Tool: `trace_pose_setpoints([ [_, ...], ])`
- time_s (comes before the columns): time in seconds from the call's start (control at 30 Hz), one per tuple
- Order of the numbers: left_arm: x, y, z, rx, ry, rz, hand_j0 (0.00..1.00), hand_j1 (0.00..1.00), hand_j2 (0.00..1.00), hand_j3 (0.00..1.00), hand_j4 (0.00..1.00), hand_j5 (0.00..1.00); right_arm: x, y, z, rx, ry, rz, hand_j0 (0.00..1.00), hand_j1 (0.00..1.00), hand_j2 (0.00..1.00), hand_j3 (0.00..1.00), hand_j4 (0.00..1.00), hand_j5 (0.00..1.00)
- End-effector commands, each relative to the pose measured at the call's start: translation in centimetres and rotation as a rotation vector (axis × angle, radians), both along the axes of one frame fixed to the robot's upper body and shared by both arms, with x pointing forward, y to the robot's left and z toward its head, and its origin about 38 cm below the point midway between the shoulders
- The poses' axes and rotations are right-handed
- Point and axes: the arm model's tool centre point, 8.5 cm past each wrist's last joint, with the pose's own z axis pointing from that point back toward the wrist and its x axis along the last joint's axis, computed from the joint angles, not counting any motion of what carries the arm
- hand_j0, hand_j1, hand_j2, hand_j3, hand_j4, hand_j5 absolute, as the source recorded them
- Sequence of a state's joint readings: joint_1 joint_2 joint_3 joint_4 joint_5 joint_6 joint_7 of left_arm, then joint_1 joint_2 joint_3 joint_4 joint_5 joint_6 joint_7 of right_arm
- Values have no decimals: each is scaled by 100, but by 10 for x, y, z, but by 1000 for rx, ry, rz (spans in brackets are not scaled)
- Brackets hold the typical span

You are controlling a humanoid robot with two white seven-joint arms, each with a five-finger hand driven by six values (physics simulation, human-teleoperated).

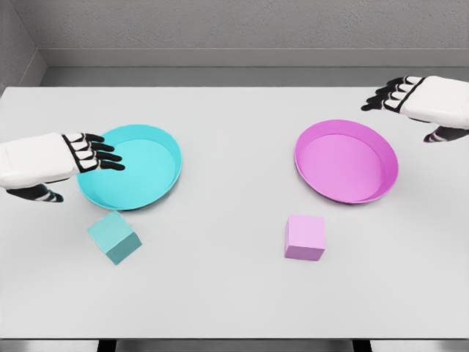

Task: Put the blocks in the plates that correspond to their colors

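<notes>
Our left hand (pixel 69 163) hangs over the left edge of the cyan plate (pixel 150 183), fingers stretched out and loosely spread, holding nothing. Our right hand (pixel 421 103) hovers beyond the upper right of the pink plate (pixel 381 158), clear of its rim, fingers likewise extended and empty.

We see the cyan block (pixel 114 237) resting on the counter (pixel 234 117) just in front of the cyan plate, turned at an angle to the counter's edge. We see the pink block (pixel 305 237) sitting squarer, in front of the pink plate and a little to its left, near it but not touching. Both plates lie flat on the pale counter, well apart from each other, cyan on the left and pink on the right. Behind the counter rises a grey wall (pixel 234 26).
</notes>
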State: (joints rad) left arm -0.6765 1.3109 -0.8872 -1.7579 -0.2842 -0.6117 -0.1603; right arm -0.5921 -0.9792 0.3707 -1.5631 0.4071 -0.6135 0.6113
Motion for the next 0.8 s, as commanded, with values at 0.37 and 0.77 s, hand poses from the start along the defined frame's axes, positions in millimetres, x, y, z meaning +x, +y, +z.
trace_pose_setpoints([
  [0.37, -23, 0, -52, 30, 168, -13, 100, 100, 100, 100, 100, 100, -16, 40, -41, -7, 62, 101, 100, 100, 100, 100, 100, 100],
  [0.77, -27, -11, -71, 0, 207, -35, 100, 100, 100, 100, 100, 100, -32, 95, -79, -73, 142, 269, 100, 100, 100, 100, 100, 100],
])
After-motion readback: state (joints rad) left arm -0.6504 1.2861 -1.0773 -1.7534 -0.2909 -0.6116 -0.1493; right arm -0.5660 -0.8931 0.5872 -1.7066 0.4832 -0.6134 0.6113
